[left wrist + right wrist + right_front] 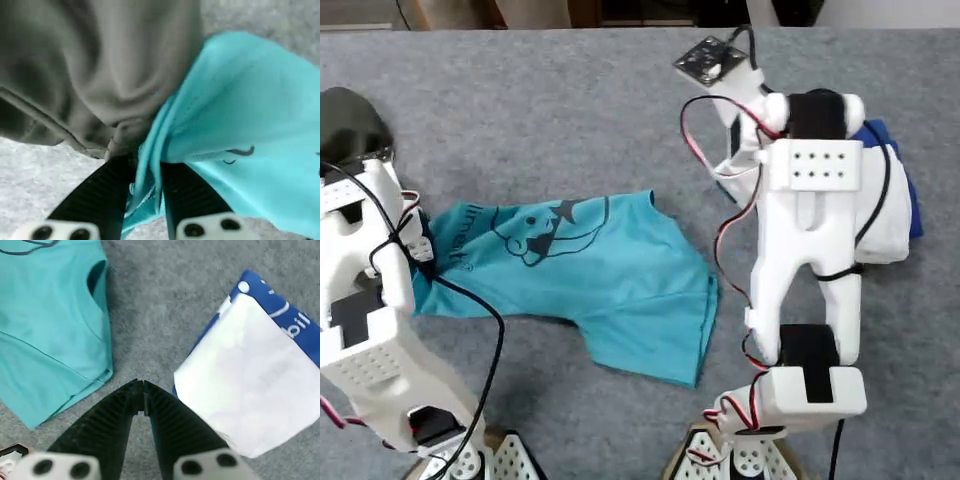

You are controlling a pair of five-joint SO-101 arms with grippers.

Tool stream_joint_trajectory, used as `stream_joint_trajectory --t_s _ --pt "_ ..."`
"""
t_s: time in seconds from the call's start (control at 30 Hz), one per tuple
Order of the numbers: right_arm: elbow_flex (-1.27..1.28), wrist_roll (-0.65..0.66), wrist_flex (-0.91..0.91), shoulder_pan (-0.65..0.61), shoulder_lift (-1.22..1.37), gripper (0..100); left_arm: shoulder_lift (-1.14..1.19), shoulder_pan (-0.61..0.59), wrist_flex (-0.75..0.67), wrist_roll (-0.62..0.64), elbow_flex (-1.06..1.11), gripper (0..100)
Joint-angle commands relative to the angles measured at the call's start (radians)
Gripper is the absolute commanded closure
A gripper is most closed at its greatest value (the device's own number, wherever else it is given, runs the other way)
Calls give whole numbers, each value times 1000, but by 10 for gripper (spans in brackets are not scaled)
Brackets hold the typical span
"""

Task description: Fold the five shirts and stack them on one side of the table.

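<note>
Shirts lie in three spots: a teal shirt (590, 280) spread mid-tabletop, a dark grey shirt (348, 125) bunched at its left end, and a folded white shirt (255, 385) on a blue shirt (260, 290) beneath the right arm. The left tool (147, 182) is clamped on the teal hem, against the grey cloth. The right tool (143, 392) hangs pressed together, gripping nothing, between teal and white. The tabletop (520, 100) is grey and felt-like, with wooden furniture (520, 12) beyond its far edge.

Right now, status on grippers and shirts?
Left gripper shut on teal shirt, grey shirt touching it. Right gripper shut, empty, over table. White shirt folded atop blue shirt.
</note>
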Motion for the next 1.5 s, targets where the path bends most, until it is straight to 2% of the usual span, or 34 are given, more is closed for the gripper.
stream_joint_trajectory --t_s 0.0,0.17,0.33,0.53,0.67,0.77,0.97,1.1,1.23,1.47 --pt "1 3 -11 -81 -39 995 -12 55 35 -12 -25 936" --pt "-16 -35 -40 -170 65 995 -21 114 58 -8 20 786" --pt "-64 -54 -58 -208 237 995 -22 26 64 49 -41 781" --pt "-272 -109 -58 -283 503 996 -18 -57 238 -37 -184 781" --pt "-441 -149 -43 -306 722 996 -21 -92 272 -37 -265 781" --pt "-572 -193 -5 -285 868 996 -22 -127 288 -40 -308 783" --pt "-771 -192 15 -120 1032 996 -13 -133 290 17 -331 812" --pt "-777 -189 15 -59 1056 996 -13 -81 215 87 -331 843" --pt "-783 -187 15 -65 1044 996 -13 9 127 161 -331 843" --pt "-645 -189 20 -97 849 996 -5 146 -141 295 -334 843"
